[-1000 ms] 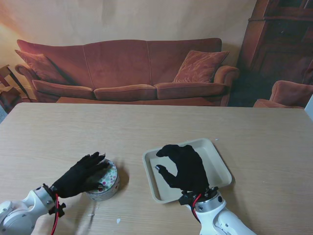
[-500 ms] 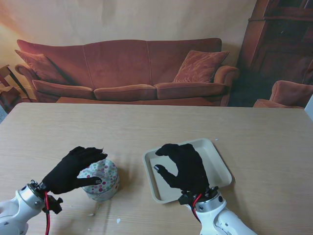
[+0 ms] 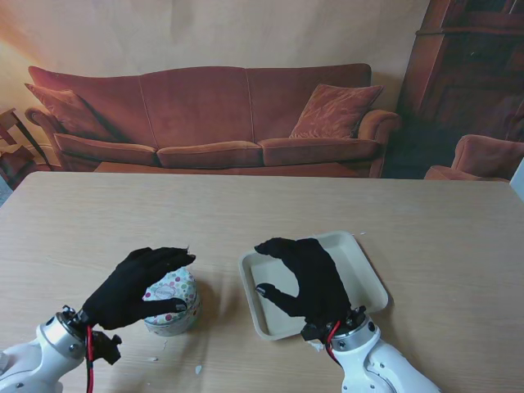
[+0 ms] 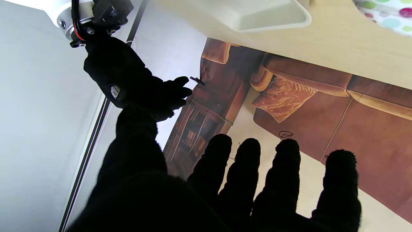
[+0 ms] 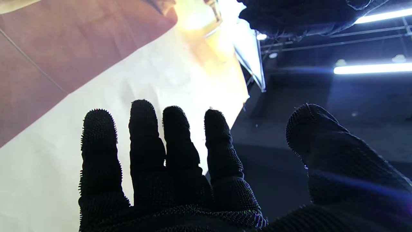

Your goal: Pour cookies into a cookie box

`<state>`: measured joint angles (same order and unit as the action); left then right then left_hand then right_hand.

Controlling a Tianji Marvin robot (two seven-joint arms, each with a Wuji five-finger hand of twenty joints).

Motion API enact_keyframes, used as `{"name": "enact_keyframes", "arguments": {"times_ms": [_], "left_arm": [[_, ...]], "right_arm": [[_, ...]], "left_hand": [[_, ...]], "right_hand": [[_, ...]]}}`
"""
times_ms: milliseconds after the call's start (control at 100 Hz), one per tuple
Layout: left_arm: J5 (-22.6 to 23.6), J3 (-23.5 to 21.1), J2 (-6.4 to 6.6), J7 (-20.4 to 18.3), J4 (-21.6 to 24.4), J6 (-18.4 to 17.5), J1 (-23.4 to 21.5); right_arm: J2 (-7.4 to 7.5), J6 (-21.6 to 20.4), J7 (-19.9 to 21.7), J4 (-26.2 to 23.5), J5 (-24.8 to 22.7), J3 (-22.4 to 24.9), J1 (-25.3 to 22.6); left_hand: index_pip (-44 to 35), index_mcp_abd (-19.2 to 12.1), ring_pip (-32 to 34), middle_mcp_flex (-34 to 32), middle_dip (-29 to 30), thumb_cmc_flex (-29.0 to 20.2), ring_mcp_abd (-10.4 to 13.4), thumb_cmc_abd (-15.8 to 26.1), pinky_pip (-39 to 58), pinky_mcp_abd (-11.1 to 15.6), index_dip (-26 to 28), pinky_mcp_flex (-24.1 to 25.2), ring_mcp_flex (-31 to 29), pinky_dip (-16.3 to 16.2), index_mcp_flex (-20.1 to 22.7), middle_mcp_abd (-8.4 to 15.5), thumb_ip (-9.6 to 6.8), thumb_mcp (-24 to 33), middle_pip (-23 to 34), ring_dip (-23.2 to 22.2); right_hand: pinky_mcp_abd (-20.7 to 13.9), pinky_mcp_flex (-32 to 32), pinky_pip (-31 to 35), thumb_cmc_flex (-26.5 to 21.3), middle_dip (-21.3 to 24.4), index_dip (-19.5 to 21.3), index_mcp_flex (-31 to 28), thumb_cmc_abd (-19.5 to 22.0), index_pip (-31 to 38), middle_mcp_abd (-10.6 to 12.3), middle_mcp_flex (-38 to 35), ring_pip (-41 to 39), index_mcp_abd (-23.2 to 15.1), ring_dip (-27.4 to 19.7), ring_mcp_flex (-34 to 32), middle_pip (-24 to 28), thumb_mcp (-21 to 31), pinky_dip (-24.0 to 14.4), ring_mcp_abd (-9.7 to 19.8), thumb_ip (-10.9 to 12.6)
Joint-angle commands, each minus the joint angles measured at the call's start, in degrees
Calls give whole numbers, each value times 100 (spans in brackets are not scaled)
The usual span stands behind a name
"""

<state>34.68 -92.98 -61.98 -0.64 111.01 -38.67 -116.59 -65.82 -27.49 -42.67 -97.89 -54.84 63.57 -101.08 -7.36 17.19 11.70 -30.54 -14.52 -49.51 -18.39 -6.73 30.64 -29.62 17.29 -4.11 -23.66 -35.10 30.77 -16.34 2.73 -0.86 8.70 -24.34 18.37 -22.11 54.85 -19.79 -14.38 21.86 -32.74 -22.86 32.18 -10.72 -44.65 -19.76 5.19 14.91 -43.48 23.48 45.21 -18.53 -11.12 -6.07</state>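
The cookie box, a round tin with coloured dots [image 3: 178,293], stands on the wooden table to my front left. My left hand [image 3: 135,286] hovers over its near left side, fingers spread and holding nothing; in the left wrist view the left hand [image 4: 231,190] is empty and the tin [image 4: 391,14] shows at a corner. A cream tray [image 3: 367,274] lies to the tin's right. The tray floor that shows is bare. My right hand [image 3: 307,278] hangs open above it, fingers pointing left. The right wrist view shows the right hand [image 5: 193,180] holding nothing. No cookies are visible.
A few pale crumbs [image 3: 196,370] lie on the table near me, between the arms. A small speck [image 3: 361,234] sits just beyond the tray. A red sofa [image 3: 213,123] stands behind the table's far edge.
My left hand drew back off the tin, then came forward and right over it again, a little higher. The right hand stayed above the tray, its fingers reaching slightly more to the left.
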Motion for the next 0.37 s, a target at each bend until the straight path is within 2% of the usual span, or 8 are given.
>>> {"name": "enact_keyframes", "arguments": {"times_ms": [0, 90, 180, 220, 250, 310, 360], "left_arm": [[137, -9, -32, -50, 33, -2, 24], [95, -5, -28, -90, 32, 28, 1], [504, 29, -72, 269, -27, 72, 27], [548, 80, -86, 374, -78, 95, 64], [480, 101, -81, 316, -82, 117, 78], [296, 88, -50, 93, -34, 205, 50], [308, 117, -58, 131, -42, 195, 63]], "right_arm": [[-26, 39, 15, 8, -59, -15, 27], [-37, 74, -58, 62, -62, -46, 72], [-43, 60, -27, 68, -19, -47, 74], [-33, 74, -40, 62, -52, -36, 61], [-28, 86, -53, 55, -76, -25, 50], [-39, 80, -63, 37, -54, -4, 22], [-51, 71, -71, 25, -17, 7, -2]], "left_hand": [[15, 24, 14, -124, -37, 95, -34, 15, 111, -117, -24, 100, -105, 63, -39, -27, -77, -40, -69, -98], [20, 3, 7, -111, -44, 70, -31, -29, 155, -81, -22, 143, -76, 87, -60, -17, -84, -33, -91, -105], [-1, -5, 33, -219, -51, 115, -40, 54, 252, -165, -15, 50, -180, 94, 6, -21, -75, -39, -90, -116], [-35, 24, 40, -294, -53, 70, -111, -16, 276, -239, -5, 39, -229, 110, 98, -76, -69, -38, -83, -115], [-34, 23, 35, -319, -45, 55, -117, -14, 286, -249, -9, 41, -239, 127, 118, -85, -64, -35, -99, -110], [44, 19, -41, -124, -24, 58, -42, 84, 236, -97, -39, 175, -39, 188, -44, -42, -69, -28, -181, -85], [11, 19, 6, -216, -47, 61, -76, 49, 279, -163, -27, 103, -130, 189, 22, -53, -69, -44, -135, -104]], "right_hand": [[-115, 102, -124, 94, 6, -55, 228, -92, -22, 84, 171, 229, 41, -89, 137, -21, 25, -70, 137, 359], [-104, 68, -126, 127, 4, -83, 258, -28, 14, 71, 211, 223, 59, -99, 136, -20, 58, -81, 146, 356], [-135, 65, -134, 110, -9, -93, 267, -1, 87, 59, 258, 219, 90, -112, 166, 4, 69, -89, 147, 359], [-123, 40, -126, 109, -16, -93, 257, -1, 122, 70, 240, 198, 99, -112, 134, 24, 71, -95, 140, 359], [-115, 32, -125, 108, -15, -98, 263, -6, 135, 67, 247, 196, 107, -117, 135, 22, 77, -98, 148, 359], [-118, 37, -130, 96, -14, -106, 270, -18, 151, 67, 249, 196, 105, -125, 141, 23, 92, -99, 147, 361], [-118, 40, -131, 90, -16, -111, 270, -13, 164, 63, 241, 189, 106, -127, 135, 30, 105, -101, 145, 362]]}}
